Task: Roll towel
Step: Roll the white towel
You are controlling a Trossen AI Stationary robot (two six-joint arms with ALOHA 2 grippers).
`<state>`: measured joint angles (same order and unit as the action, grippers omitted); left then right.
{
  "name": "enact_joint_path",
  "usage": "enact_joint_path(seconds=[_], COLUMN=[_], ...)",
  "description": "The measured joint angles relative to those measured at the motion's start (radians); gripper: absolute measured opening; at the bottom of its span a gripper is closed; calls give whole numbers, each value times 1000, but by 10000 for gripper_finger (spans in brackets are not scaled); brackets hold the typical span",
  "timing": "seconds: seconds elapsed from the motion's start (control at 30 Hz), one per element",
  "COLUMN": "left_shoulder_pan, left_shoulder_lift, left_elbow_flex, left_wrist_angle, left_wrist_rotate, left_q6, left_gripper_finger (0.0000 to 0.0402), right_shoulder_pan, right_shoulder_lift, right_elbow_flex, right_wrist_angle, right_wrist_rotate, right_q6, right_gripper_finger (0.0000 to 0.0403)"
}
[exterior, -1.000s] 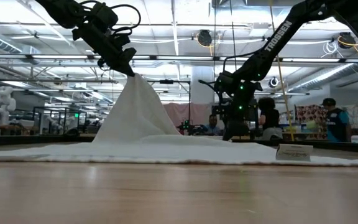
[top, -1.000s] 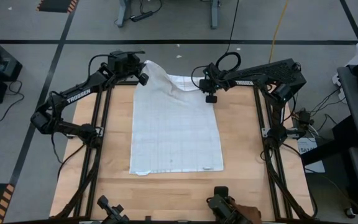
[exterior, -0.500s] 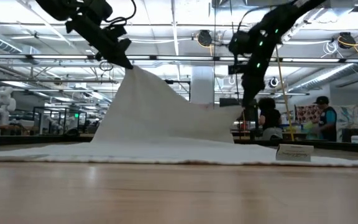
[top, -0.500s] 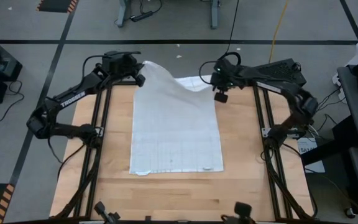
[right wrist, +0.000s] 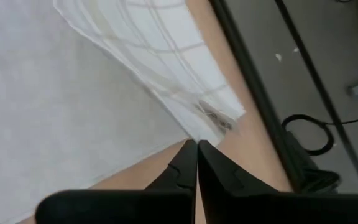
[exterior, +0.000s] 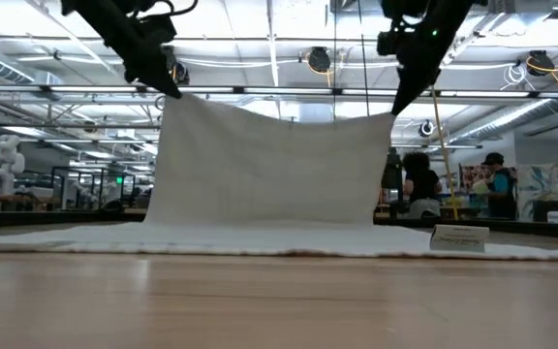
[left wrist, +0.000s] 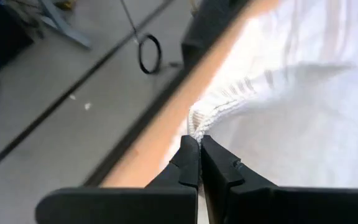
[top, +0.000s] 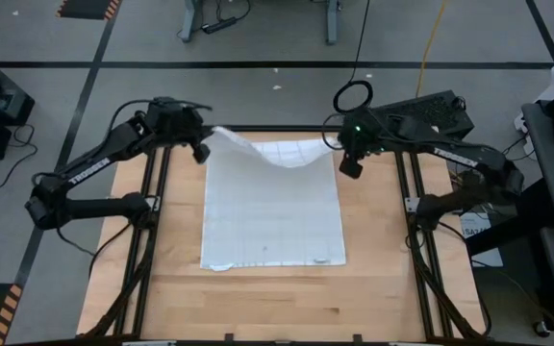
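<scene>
Behind the wooden table stretched a bright workshop hall with people at far benches, and over the table's far edge we saw the left gripper and right gripper each pinched shut on a far corner of the towel. We judged the cloth light, limp and easily creased, since its raised far edge sagged between the two holds while the near part lay flat, so the hemmed corners seemed the right places to grip. We could not see how much fabric sat between the fingers, nor make out the small label near the front edge.
</scene>
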<state>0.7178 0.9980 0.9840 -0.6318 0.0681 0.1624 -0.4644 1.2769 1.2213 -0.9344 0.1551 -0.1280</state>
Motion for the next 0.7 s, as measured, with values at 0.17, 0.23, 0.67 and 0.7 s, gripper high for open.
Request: enact_joint_path(seconds=[0.17,0.23,0.67,0.7], left_shoulder_pan=[-80,-112,-341,-356], left_shoulder_lift=[-59,-78,-138,-139], left_elbow_flex=[0,0,-57,-67], left_wrist_angle=[-138,-186,-321,-323], left_wrist_rotate=[0,0,-73,-79], left_q6=[-53,-83,-286,-302], left_gripper_finger=[2,2,2,2], right_shoulder_pan=[89,128,407,426], right_shoulder_lift=[-20,-19,-15,-15], right_elbow_flex=[0,0,-3,-7], right_wrist_angle=[-94,-133,-220,-220], right_wrist_rotate=[0,-1,-4,-4], right_q6=[110,155,429,447], right_gripper_finger=[0,0,0,0])
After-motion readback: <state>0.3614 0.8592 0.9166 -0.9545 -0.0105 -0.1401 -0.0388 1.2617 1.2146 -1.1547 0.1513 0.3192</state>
